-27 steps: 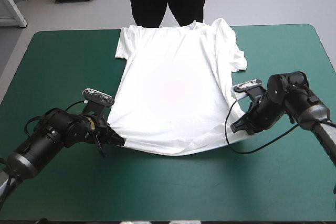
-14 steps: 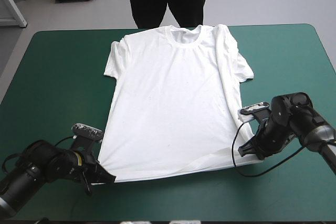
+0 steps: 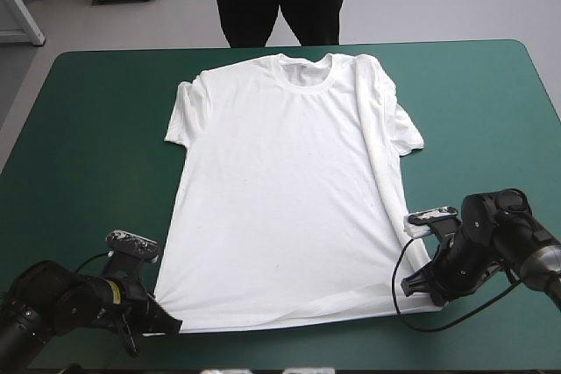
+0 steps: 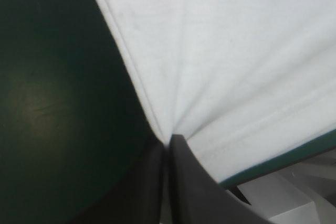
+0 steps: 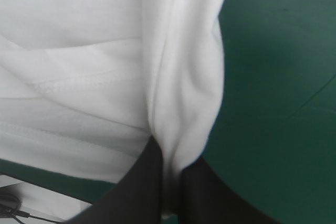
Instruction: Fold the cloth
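Note:
The white T-shirt (image 3: 285,190) lies spread flat on the teal-green cover, collar toward the far edge and hem near the front edge. Its right side is rolled into a long ridge (image 3: 379,142). My left gripper (image 3: 171,324) pinches the hem's left corner; in the left wrist view the black fingers meet at a point (image 4: 169,142) with cloth (image 4: 231,61) fanning out from them in creases. My right gripper (image 3: 412,286) holds the hem's right corner; in the right wrist view a bunched fold (image 5: 181,103) runs down between its fingers (image 5: 170,169).
A person stands beyond the far edge, not over the table. Bare teal-green cover (image 3: 96,137) lies to the left of the shirt, and more (image 3: 491,120) to its right. The front table edge runs close behind both grippers.
Both grippers have drawn the hem toward the front edge. The shirt slid along with them and flattened out; the left sleeve and the collar now lie spread on the table.

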Tool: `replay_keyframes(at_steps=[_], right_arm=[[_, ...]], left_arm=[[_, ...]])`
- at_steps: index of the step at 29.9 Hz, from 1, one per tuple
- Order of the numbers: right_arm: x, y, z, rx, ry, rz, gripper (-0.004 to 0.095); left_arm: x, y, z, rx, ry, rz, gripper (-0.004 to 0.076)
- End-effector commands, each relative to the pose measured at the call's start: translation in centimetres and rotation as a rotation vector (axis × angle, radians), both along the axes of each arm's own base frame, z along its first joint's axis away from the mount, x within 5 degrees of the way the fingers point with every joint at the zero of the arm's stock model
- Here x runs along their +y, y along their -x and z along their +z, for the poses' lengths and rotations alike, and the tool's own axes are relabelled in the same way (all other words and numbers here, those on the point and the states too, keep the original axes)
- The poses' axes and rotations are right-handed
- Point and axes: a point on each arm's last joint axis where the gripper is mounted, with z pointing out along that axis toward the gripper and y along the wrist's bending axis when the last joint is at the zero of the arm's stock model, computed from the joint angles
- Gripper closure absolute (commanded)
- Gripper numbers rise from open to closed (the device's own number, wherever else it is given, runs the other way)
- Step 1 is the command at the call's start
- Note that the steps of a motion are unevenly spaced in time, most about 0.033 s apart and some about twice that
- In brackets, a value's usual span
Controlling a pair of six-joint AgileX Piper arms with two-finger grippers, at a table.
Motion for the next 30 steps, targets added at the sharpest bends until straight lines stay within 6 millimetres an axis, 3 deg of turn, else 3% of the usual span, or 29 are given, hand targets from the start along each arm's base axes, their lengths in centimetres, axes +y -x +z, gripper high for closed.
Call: replay_keyframes(at_steps=[1, 5, 8, 11, 14, 17, 22, 25, 30], right_arm=[[-0.1, 0.4, 0.9, -0.002, -0.003, 0.013, 0.0924], [0.0, 0.4, 0.9, -0.001, -0.007, 0.014, 0.0814], [0.0, 0.4, 0.9, 0.001, -0.008, 0.014, 0.0603], [-0.1, 0.4, 0.9, -0.001, -0.003, 0.016, 0.0332], [0.0, 0.2, 1.2, -0.011, -0.005, 0.005, 0.0178], [0.0, -0.3, 2.4, -0.063, -0.008, -0.008, 0.0165], [-0.5, -2.2, 6.9, -0.264, 0.047, -0.047, 0.0165], [-0.9, -3.6, 10.0, -0.428, 0.079, -0.091, 0.0165], [-1.2, -5.1, 14.4, -0.671, 0.072, -0.153, 0.0165]], left_arm=[[-0.2, 0.0, -0.2, 0.030, 0.011, 0.027, 0.0732], [-0.6, 0.0, -0.7, 0.079, 0.032, 0.035, 0.0687], [-0.8, 0.0, -0.6, 0.085, 0.049, 0.038, 0.0590], [-0.8, 0.2, -0.7, 0.103, 0.050, 0.038, 0.0498], [-0.7, 0.4, -0.5, 0.133, 0.034, 0.034, 0.0417], [-0.6, 0.4, 0.8, 0.125, 0.026, 0.028, 0.0341], [-0.3, -1.5, 6.3, -0.118, 0.045, 0.099, 0.0317], [0.2, -3.3, 9.4, -0.304, 0.001, 0.170, 0.0317], [-0.3, -7.4, 11.7, -0.456, -0.115, 0.207, 0.0317]])
